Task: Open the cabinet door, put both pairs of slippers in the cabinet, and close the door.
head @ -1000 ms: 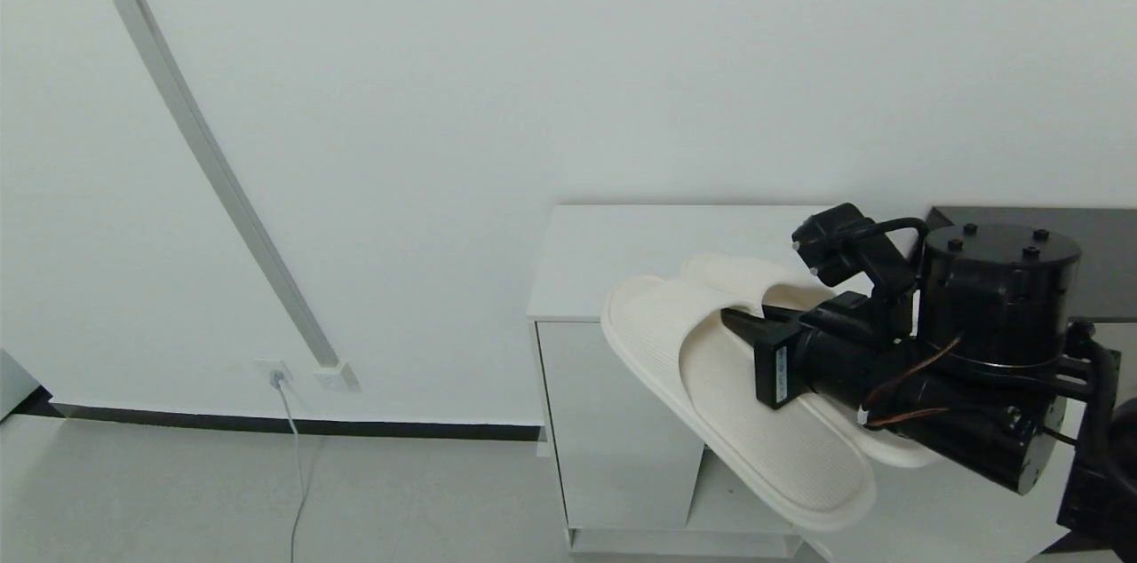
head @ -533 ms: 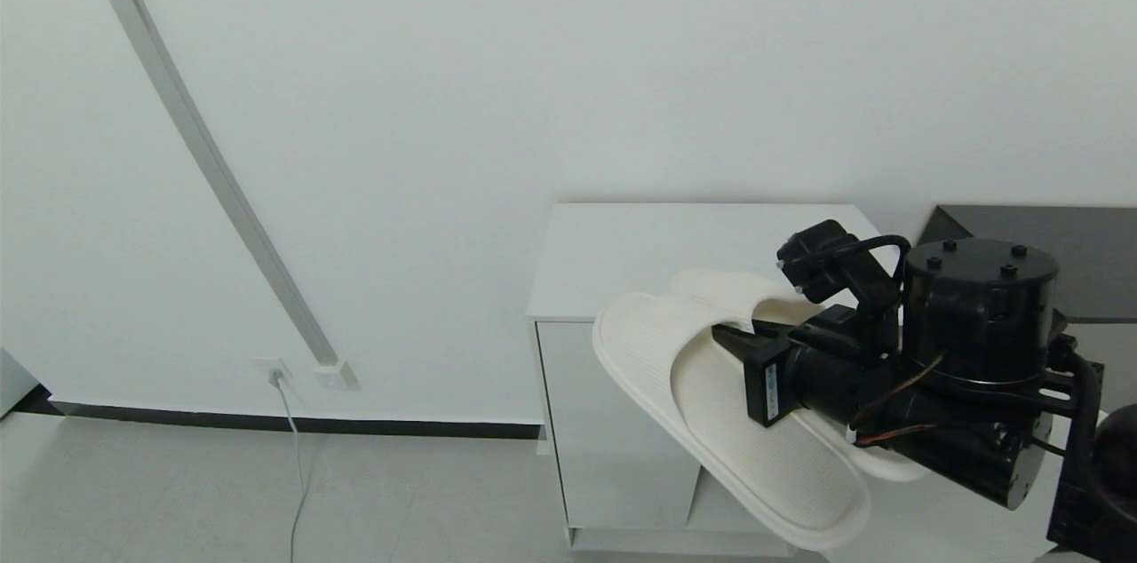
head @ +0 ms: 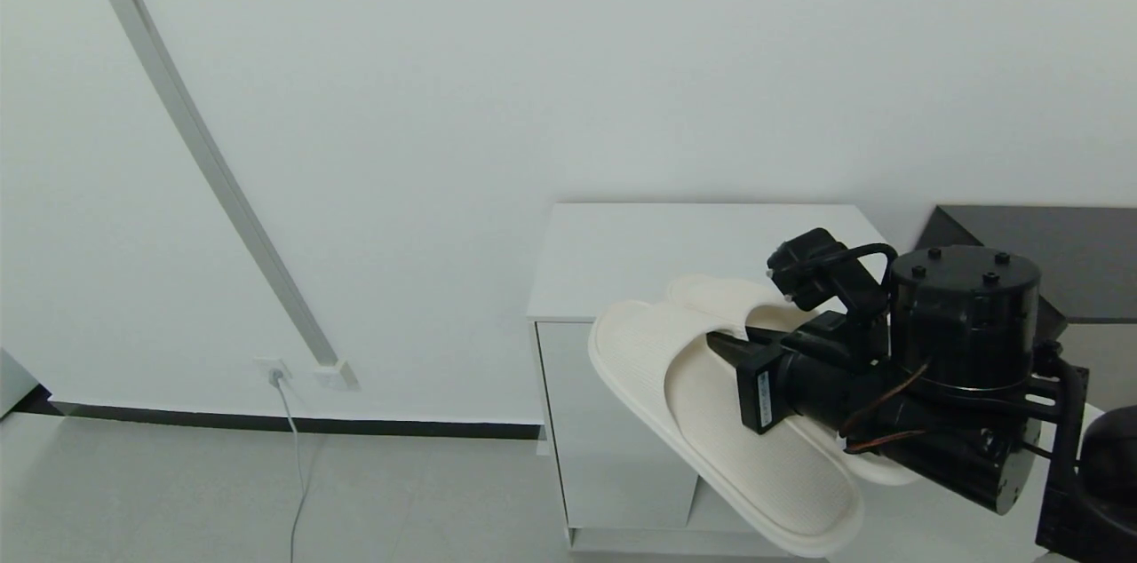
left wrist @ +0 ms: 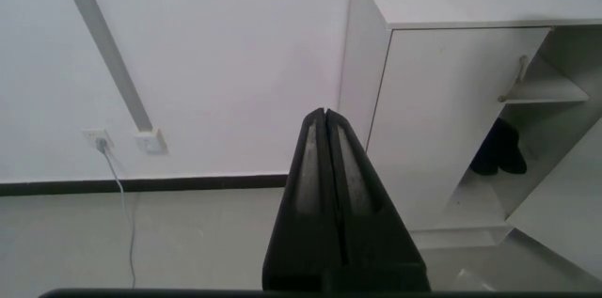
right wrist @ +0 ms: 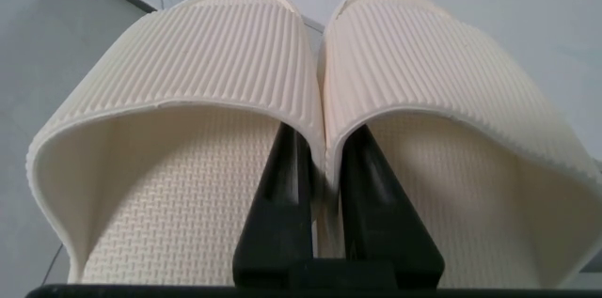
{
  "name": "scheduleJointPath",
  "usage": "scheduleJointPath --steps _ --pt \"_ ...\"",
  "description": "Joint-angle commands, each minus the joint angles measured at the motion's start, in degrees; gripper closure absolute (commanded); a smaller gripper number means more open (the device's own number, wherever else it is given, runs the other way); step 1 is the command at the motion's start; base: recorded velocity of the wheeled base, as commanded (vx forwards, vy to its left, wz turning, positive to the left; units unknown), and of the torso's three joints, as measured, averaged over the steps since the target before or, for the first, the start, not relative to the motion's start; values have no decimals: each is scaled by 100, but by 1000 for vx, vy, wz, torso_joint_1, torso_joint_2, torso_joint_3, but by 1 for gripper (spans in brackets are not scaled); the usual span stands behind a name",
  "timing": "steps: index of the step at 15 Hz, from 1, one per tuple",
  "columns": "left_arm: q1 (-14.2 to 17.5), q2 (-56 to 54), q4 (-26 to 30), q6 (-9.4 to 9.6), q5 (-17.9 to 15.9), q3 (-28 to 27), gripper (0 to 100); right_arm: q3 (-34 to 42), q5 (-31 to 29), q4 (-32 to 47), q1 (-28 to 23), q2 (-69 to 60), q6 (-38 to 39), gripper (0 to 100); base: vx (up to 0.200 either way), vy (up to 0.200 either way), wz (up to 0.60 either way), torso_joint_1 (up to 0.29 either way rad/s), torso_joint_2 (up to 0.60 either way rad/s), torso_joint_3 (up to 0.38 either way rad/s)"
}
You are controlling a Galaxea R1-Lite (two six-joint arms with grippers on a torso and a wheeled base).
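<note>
At 4 o'clock in the head view, before the cabinet (head: 675, 252), our right gripper (right wrist: 323, 176) has its jaws closed on the touching inner strap edges of the slippers (head: 702, 408), which we judge light and soft, best pinched there; the jaws of the left gripper (left wrist: 325, 148) are closed, empty.

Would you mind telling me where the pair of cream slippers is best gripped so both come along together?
Probably pinch the pair of slippers at the two inner walls of the uppers, where they press side by side. Come in from the open heel end, one finger inside each slipper, as the right gripper does now.
</note>
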Motion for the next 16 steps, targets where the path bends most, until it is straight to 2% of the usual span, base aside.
scheduleJointPath --steps 1,2,16 --pt "1 -2 0 -1 1 -4 100 -6 0 -3 0 47 1 100 0 0 0 0 0 0" --pt "1 -2 0 -1 1 5 100 -6 0 -3 0 47 1 100 0 0 0 0 0 0" --pt "1 -2 0 -1 1 -4 100 29 9 -3 9 47 10 100 0 -200 0 3 1 4"
